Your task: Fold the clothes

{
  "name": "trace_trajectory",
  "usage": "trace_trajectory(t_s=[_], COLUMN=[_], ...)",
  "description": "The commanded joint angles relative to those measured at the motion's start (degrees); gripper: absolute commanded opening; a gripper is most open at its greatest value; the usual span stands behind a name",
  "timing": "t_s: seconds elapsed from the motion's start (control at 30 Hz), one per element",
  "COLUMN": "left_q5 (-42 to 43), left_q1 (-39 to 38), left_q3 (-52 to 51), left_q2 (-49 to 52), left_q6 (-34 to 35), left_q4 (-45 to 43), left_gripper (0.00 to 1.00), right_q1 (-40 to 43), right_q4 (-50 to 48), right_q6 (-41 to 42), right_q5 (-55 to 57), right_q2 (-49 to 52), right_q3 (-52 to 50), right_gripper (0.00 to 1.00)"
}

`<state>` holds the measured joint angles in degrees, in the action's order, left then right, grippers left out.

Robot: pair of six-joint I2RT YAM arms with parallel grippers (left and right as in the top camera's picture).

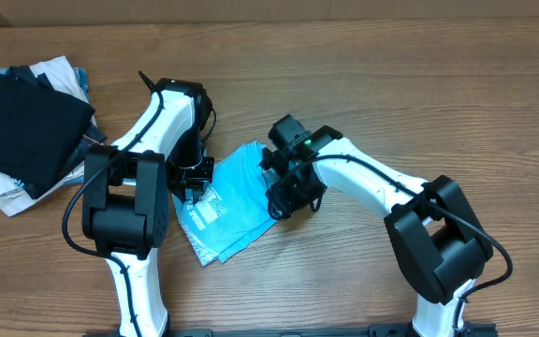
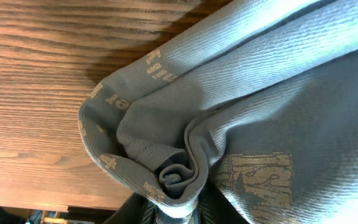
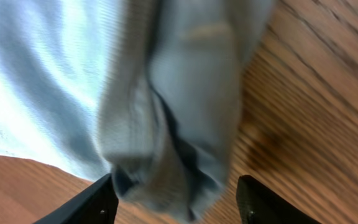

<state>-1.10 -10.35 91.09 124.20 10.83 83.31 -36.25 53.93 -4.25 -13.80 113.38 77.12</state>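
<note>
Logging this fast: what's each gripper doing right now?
Left gripper: closed on the blue T-shirt.
Right gripper: open around a loose fold of it, not clamped.

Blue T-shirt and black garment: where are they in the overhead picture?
blue T-shirt [image 1: 241, 201], overhead view, plain blue middle of the cloth.
black garment [image 1: 26, 131], overhead view, centre of its top face.
</note>
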Motion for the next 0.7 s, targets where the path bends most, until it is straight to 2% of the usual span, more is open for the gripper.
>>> trace_trajectory(t_s=[0.0, 0.07, 0.1, 0.17, 0.3, 0.33, 0.5, 0.57, 0.67], left_q5=[1.2, 1.2, 1.4, 2.8, 8.6, 10.1, 12.3, 14.5, 19.2], left_q1=[0.6, 0.6, 0.6, 0.6, 0.6, 0.5, 0.5, 0.3, 0.4], left_q3=[-0.2, -0.3, -0.3, -0.6, -2.3, -3.4, -5.6, -5.6, -5.3], left_q2=[1.0, 1.0, 1.0, 1.0, 1.0, 1.0, 1.0, 1.0, 0.8], left_q6=[1.0, 1.0, 1.0, 1.0, 1.0, 1.0, 1.0, 1.0, 1.0], left_q4=[0.1, 1.0, 1.4, 1.9, 1.6, 1.2, -0.4, -1.3, -4.1], left_gripper=[0.24, 0.22, 0.2, 0.16, 0.14, 0.13, 0.13, 0.05, 0.04], right_q1=[-1.2, -1.1, -0.9, 0.0, 2.4, 3.4, 4.7, 4.7, 4.7], right_q4=[-1.0, -1.7, -2.0, -3.6, -8.3, -9.7, -13.0, -13.9, -12.8], right_q6=[-0.7, -0.7, -0.7, -0.2, -0.3, -1.2, -5.3, -5.2, -4.1], right_q5=[4.7, 6.2, 7.5, 11.8, 17.9, 18.1, 18.3, 18.5, 18.5], right_q2=[-0.1, -0.1, -0.1, -0.1, -0.1, -0.1, -0.1, -0.1, -0.1], right_q3=[0.1, 0.1, 0.1, 0.1, 0.1, 0.2, 0.2, 0.2, 0.8], right_gripper=[0.49, 0.28, 0.22, 0.16, 0.14, 0.14, 0.32, 0.35, 0.4])
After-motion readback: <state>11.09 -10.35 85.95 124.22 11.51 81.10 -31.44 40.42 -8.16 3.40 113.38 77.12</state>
